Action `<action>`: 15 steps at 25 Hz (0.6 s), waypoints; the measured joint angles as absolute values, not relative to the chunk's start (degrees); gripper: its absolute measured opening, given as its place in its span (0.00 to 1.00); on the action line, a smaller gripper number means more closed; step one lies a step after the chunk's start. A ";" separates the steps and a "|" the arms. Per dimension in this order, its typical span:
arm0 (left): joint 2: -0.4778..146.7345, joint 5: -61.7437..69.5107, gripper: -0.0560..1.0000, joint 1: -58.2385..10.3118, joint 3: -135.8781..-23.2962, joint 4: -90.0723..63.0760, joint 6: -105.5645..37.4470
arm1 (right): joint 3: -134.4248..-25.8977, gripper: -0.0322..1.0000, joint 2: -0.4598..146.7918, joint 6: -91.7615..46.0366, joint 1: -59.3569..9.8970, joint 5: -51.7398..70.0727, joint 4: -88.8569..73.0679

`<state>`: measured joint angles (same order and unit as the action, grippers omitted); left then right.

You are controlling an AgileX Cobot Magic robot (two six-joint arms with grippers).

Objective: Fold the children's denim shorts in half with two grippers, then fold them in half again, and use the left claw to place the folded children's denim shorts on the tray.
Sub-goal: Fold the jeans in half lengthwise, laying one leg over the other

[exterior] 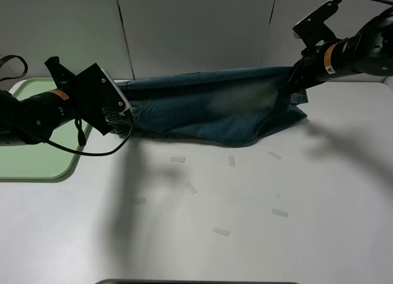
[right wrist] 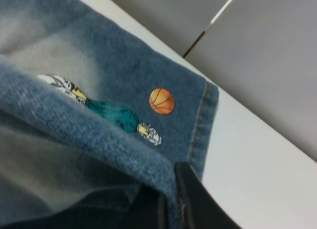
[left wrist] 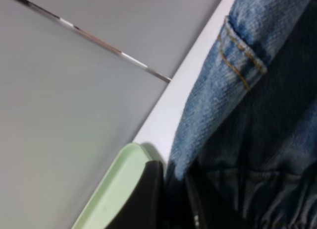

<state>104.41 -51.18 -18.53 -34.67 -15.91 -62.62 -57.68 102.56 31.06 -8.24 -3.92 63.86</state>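
Observation:
The children's denim shorts (exterior: 209,109) hang stretched in a band between my two grippers, lifted off the white table with the lower edge sagging in the middle. My left gripper (exterior: 124,115) is shut on the left end, just right of the pale-green tray (exterior: 31,161). In the left wrist view, denim (left wrist: 247,115) is pinched at the left gripper (left wrist: 176,192), with the tray's rim (left wrist: 119,184) beside it. The right gripper (exterior: 293,81) is shut on the right end. The right wrist view shows the shorts (right wrist: 124,55) folded over at the right gripper (right wrist: 171,209), with a cartoon figure patch (right wrist: 111,115) and a basketball (right wrist: 161,100).
Several small strips of clear tape (exterior: 221,232) lie scattered on the table (exterior: 307,192) in front of the shorts. Grey wall panels (exterior: 196,26) stand right behind the table's far edge. A dark object (exterior: 196,282) shows at the near edge.

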 joint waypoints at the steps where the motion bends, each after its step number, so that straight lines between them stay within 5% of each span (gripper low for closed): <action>1: 104.57 -51.61 0.11 -18.59 -34.72 -15.91 -62.62 | -57.68 0.01 102.56 31.06 -7.93 -4.45 63.86; 12: 104.76 -52.52 0.11 -18.59 -34.79 -16.47 -60.51 | -57.68 0.02 102.87 31.17 -7.15 -8.27 63.98; 15: 104.82 -52.51 0.16 -17.55 -35.15 -18.83 -56.56 | -58.83 0.17 104.25 31.17 -6.53 -6.89 63.52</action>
<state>104.82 -52.51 -17.55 -35.15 -18.83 -56.56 -58.83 104.25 31.17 -6.53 -6.89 63.52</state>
